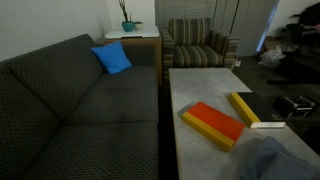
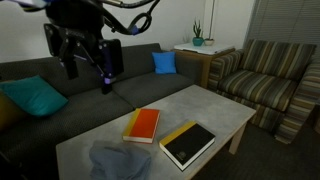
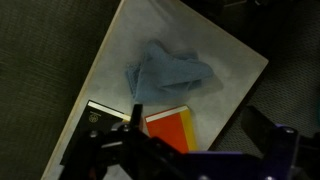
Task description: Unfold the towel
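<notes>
Your gripper [image 2: 88,70] hung high over the sofa-side edge of the surface [image 2: 215,112], jaws spread wide with nothing between them, and it was well clear of everything below. The towel [image 2: 120,160] lay crumpled at one end of the surface, just beside the orange book [image 2: 143,124], so it sat below the gripper and off to the side rather than straight under it. In the wrist view it was a bunched heap, a little wider than deep, so I judged you needed to descend to a loose outer edge.
</notes>
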### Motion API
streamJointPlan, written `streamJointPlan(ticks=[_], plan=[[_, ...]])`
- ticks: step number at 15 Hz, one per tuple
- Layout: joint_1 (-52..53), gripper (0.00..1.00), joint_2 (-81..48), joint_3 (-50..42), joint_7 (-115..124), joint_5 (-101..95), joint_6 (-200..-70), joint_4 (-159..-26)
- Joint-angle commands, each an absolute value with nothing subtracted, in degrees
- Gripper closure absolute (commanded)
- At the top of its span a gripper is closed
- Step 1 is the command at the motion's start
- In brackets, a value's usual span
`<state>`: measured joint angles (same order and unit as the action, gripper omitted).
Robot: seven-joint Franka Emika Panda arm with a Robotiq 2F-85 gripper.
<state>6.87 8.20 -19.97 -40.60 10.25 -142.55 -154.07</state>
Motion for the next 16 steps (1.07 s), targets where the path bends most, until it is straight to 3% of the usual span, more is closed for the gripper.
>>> streamJointPlan(ticks=[1,9,15,16], plan=[[3.2,0.0,7.2,-15.2,-38.0,11.4,-142.8,-153.7],[3.6,0.0,-11.7,-3.5,-37.2,31.1,-135.6,-148.9],[2.3,0.0,-27.7,2.3,-27.7,17.1,-143.3,-139.9],[0.6,0.0,-23.3,4.1,-27.5,18.4,-142.8,-144.1]])
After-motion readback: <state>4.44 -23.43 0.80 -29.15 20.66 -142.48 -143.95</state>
